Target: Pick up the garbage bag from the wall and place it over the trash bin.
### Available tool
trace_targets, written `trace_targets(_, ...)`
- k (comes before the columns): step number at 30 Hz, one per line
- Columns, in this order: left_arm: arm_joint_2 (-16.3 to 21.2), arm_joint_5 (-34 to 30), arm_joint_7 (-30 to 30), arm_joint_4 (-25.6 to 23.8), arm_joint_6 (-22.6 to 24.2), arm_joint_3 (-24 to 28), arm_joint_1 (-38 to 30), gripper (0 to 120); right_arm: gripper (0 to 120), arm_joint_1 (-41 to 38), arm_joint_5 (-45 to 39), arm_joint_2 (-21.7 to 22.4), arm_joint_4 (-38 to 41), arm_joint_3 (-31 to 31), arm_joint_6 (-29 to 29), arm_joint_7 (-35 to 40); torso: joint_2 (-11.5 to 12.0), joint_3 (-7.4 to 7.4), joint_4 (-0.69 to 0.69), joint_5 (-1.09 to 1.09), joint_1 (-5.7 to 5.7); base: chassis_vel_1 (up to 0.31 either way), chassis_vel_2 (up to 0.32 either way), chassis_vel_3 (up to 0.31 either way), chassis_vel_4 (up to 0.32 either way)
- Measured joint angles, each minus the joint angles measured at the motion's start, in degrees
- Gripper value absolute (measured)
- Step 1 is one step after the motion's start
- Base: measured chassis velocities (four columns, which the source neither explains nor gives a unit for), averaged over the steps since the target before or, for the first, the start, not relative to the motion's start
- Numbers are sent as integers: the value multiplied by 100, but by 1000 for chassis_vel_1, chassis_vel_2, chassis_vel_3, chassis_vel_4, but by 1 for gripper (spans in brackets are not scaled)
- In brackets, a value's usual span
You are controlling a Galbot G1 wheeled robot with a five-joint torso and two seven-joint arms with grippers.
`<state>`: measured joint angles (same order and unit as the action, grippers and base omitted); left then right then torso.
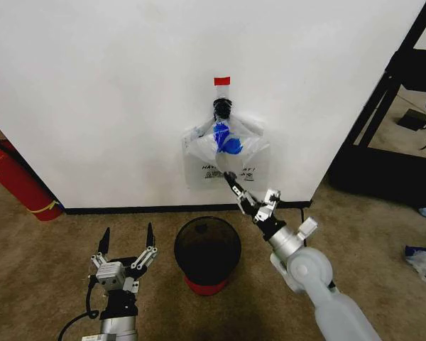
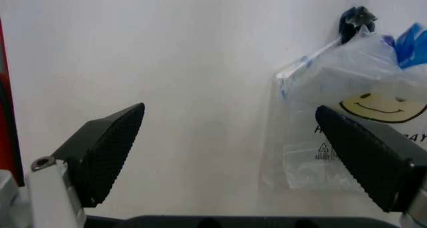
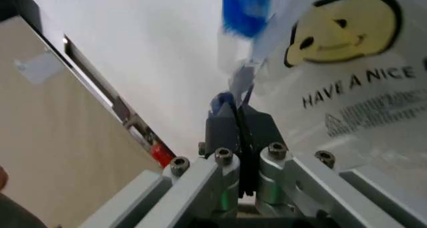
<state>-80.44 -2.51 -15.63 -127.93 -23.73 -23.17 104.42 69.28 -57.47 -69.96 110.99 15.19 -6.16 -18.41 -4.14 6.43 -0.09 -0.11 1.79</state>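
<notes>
Your right gripper [image 1: 232,181] is raised to the white wall [image 1: 113,92], and in the right wrist view its fingers [image 3: 230,133] are pressed together on a thin fold of the garbage bag [image 1: 227,153], low on the bag's front just under the blue patch. The bag hangs from the black hook [image 1: 222,107] below the red tape strip [image 1: 221,80], with its yellow smiley print facing out and the trash bin [image 1: 207,252] standing on the carpet directly beneath it, near the baseboard. Your left gripper [image 1: 126,239] is held up about as high as the right one, pointed at the wall with its fingers spread wide and nothing between them.
</notes>
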Motion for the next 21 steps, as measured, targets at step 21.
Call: trace_targets(21,48,-89,-8,73,-137,-1,10,100,0,1095,1180,83,208,144,487,-498,0,0,0,1,0,0,0,0,0)
